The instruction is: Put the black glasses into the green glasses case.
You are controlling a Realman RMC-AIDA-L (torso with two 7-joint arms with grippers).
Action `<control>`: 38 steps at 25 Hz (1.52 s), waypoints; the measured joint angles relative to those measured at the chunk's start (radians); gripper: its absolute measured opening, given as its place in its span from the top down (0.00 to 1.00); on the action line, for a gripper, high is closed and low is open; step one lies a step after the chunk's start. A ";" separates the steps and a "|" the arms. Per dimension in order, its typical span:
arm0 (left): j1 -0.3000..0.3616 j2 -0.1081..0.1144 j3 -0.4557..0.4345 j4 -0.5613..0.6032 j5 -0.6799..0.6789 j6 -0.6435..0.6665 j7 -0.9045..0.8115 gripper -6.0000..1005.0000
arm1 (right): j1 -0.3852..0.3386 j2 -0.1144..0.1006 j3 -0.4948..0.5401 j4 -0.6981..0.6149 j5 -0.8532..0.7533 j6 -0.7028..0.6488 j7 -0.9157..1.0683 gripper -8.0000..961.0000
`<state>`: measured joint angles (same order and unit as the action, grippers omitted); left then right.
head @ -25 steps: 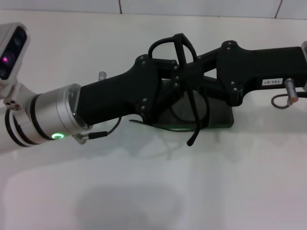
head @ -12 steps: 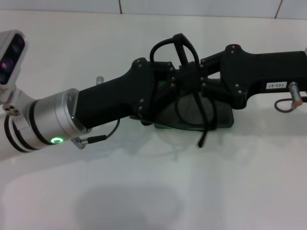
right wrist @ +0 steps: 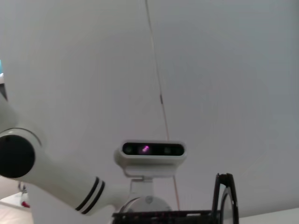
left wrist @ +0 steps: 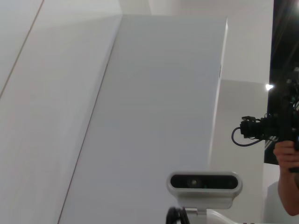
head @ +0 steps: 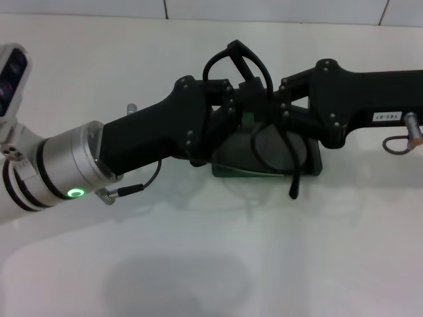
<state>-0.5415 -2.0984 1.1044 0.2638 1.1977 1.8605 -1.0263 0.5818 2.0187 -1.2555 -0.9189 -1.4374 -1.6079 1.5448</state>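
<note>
Both claws meet over the green glasses case (head: 310, 166) near the surface's far edge: left claw (head: 232, 99) and right claw (head: 277, 105) pinch the black glasses (head: 264, 135), no lower than before, temple dangling past the case's near edge — insertion underway.

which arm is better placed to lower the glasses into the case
Probably left: the left gripper meets the black glasses at the frame, above the green glasses case. The right gripper crowds in opposite; its grip is unclear.
</note>
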 joint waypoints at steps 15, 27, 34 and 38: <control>0.028 0.005 -0.002 0.010 -0.025 0.044 0.000 0.96 | -0.022 -0.001 0.231 0.097 0.004 -0.040 -0.060 0.90; 0.034 0.006 0.010 0.016 -0.051 0.058 -0.005 0.96 | -0.018 0.001 0.232 0.106 0.004 -0.050 -0.064 0.90; -0.019 0.002 0.068 0.010 -0.031 0.075 -0.009 0.96 | 0.036 0.003 0.198 0.164 0.004 -0.052 -0.071 0.90; -0.028 0.000 0.070 0.006 -0.033 0.072 -0.009 0.96 | 0.064 0.005 0.164 0.187 0.004 -0.052 -0.074 0.90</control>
<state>-0.5692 -2.0985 1.1744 0.2701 1.1645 1.9323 -1.0354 0.6456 2.0240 -1.0920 -0.7317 -1.4339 -1.6599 1.4710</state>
